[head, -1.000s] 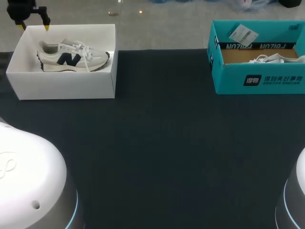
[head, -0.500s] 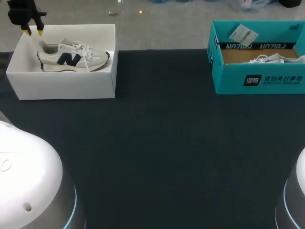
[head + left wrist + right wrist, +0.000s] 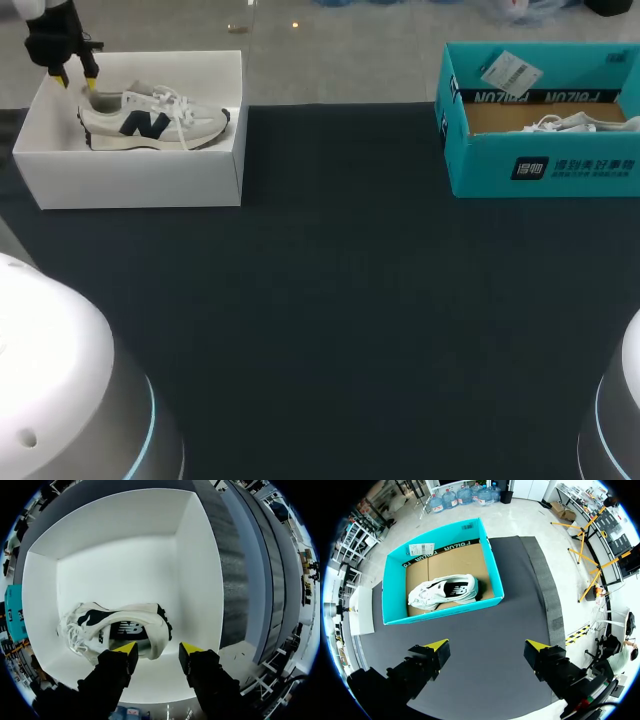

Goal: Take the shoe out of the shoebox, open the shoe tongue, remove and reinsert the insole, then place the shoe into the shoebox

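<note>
Over the far left corner of the dark table, my left arm hangs above the white shoebox, fingers pointing down into it. My right arm is held above the table's right side, looking down on the teal shoebox ahead of it.

Two boxes, both lidless, stand well apart along the far edge — one shoe in each. The pale shoe with the dark side mark sits in the white box, toe toward the table's middle and heel end nearest the fingers. The second shoe, white, lies on the brown floor of the teal box. From the head view only its laces and upper edge show above the wall.

The left gripper is partly closed. One yellow tip is over the shoe's heel rim, the other over bare box floor beside it — whether either touches, I cannot tell. The right gripper is spread wide with nothing in it. It is out of the head view, where only the arms' rounded bases show at the near corners.
</note>
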